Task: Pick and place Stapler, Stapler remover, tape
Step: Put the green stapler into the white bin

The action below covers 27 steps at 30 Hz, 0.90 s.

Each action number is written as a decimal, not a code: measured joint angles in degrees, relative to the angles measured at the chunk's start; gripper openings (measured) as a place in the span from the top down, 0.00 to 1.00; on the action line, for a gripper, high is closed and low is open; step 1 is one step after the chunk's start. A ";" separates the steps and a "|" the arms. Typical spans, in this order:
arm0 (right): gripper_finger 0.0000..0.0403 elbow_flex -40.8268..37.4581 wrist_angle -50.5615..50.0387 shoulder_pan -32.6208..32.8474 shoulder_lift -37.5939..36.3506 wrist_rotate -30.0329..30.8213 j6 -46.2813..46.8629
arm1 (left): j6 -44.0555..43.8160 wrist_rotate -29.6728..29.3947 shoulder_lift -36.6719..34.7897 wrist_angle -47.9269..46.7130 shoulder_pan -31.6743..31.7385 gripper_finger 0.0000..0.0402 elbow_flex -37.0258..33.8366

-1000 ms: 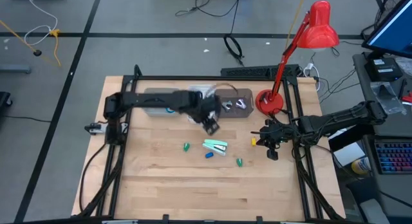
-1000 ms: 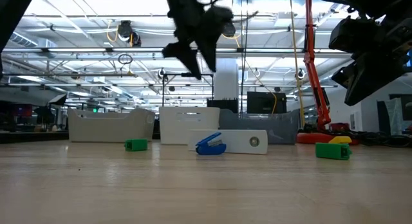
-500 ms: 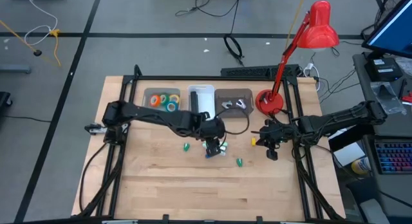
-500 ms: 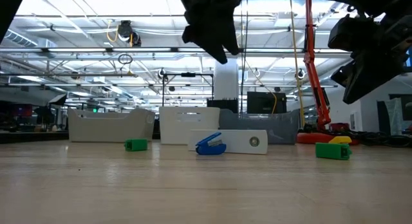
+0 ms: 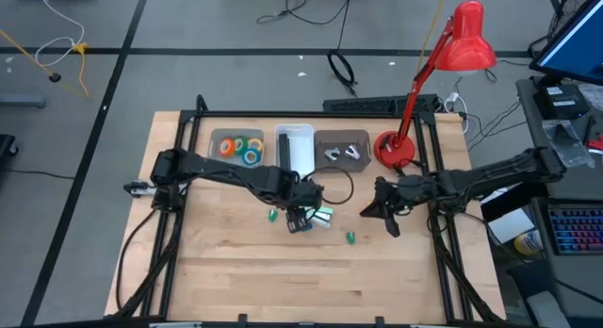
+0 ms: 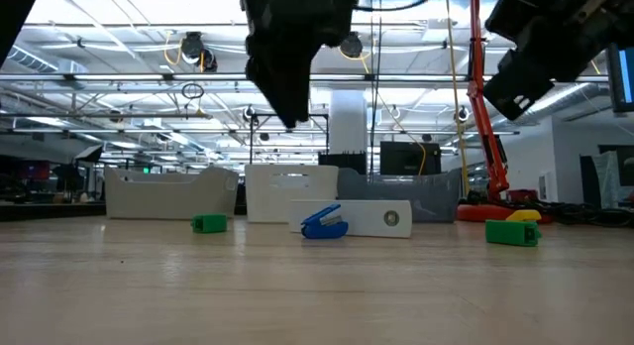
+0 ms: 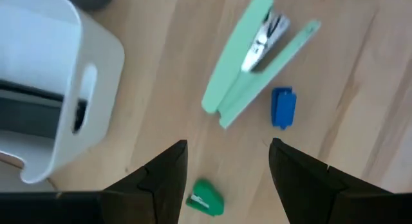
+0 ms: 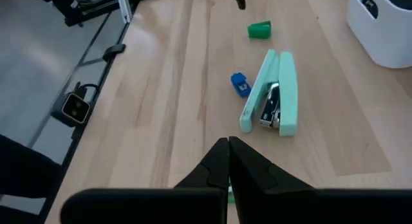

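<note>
Left gripper (image 5: 299, 221), its jaws standing wide apart and holding nothing, is hanging above the middle of the table (image 5: 245, 271), with the left arm (image 5: 226, 173) reaching in a long, low line from its base at the table's left edge. In the left wrist view, the two dark fingers (image 7: 168, 176) are framing bare wood just short of the stapler (image 7: 255, 58), a mint-green one lying flat with its halves splayed. A small blue piece (image 7: 282, 107) is lying just beside the stapler, and a small green piece (image 7: 205, 198) is sitting near the fingers. In the low view, the gripper is hovering well clear of the tabletop.

Right gripper (image 5: 379, 211), with its fingers pressed together and carrying nothing, is pointing toward the centre from the right side, its arm (image 5: 490, 177) stretching in from the right edge. The right wrist view is looking past the joined fingertips at the stapler.

Along the far edge, three bins are sitting side by side: tape (image 5: 239, 148) in the left bin, a white bin (image 5: 294, 147) in the middle, and a grey bin (image 5: 341, 151) holding metal pieces, possibly staple removers. A red lamp (image 5: 443, 64) is standing beside them.
</note>
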 joint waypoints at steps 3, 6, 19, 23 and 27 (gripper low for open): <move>1.00 0.00 2.68 0.00 2.60 0.00 0.90 | -0.19 0.01 -0.51 0.01 -0.87 0.46 -2.21; 1.00 0.00 4.86 0.00 5.67 -0.17 1.86 | -1.15 0.16 -0.51 0.93 -1.79 0.46 -4.39; 1.00 2.11 9.74 0.00 14.96 -1.68 2.33 | -9.46 0.72 -13.39 15.82 -3.77 0.46 -20.50; 1.00 4.55 11.12 -0.06 17.50 -1.68 0.04 | -13.72 -0.35 -22.81 23.73 -3.77 0.46 -30.38; 1.00 8.16 10.34 -0.13 21.64 -1.70 -2.48 | -17.46 -0.50 -31.07 30.26 -4.09 0.46 -39.21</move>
